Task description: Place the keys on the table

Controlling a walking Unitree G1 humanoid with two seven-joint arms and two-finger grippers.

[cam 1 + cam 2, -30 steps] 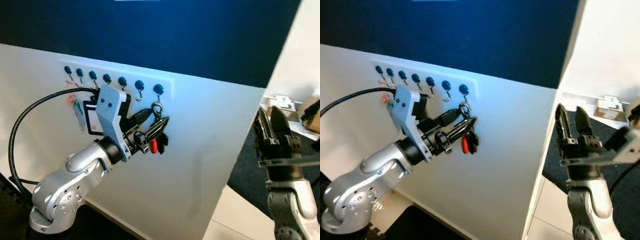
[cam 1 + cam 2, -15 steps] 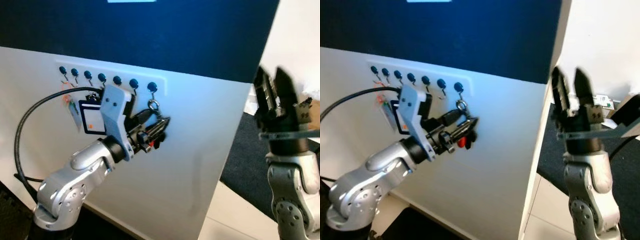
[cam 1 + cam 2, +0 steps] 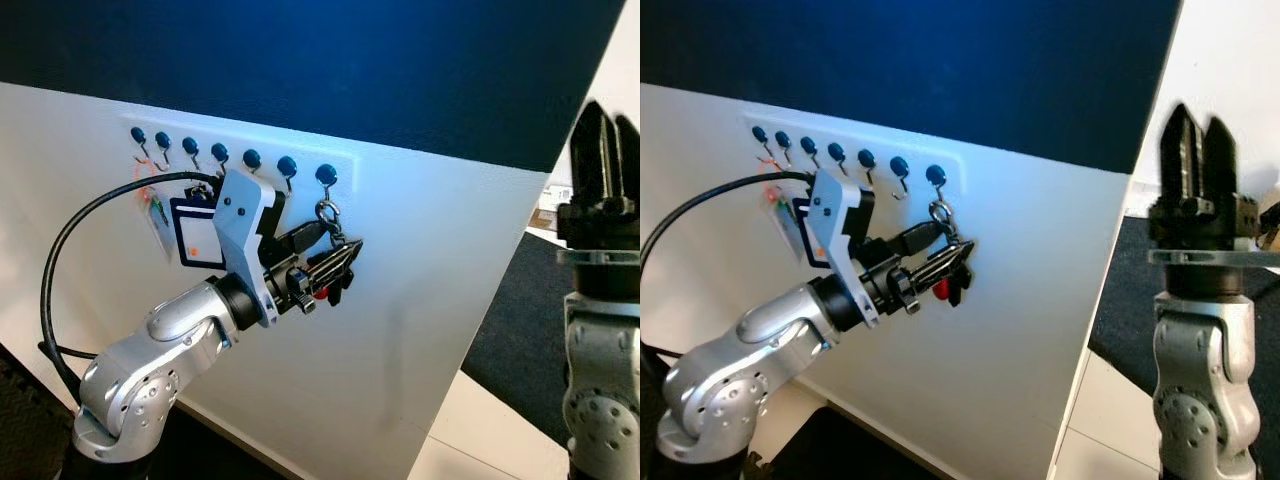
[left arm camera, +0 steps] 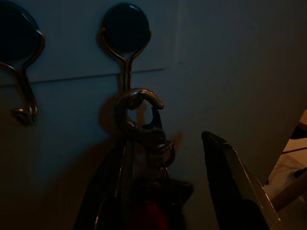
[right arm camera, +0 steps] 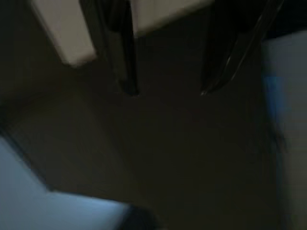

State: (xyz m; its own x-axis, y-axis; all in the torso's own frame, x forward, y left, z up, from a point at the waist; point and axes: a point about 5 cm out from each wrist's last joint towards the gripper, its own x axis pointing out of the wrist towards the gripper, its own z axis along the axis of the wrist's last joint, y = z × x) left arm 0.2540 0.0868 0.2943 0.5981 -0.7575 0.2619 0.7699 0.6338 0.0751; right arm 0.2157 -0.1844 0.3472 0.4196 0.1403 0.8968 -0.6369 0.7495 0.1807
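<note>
Left eye view: left gripper reaches to the white wall panel, fingers open around the keys, red tag among them. Keys' metal clasp hangs on the last hook at the right end of the hook row. Right gripper upright at the panel's right edge, fingers slightly spread. Dark blue wall above; dark floor mat beyond.

left arm raised, reaching forward | right gripper upright, fingers slightly parted
</note>
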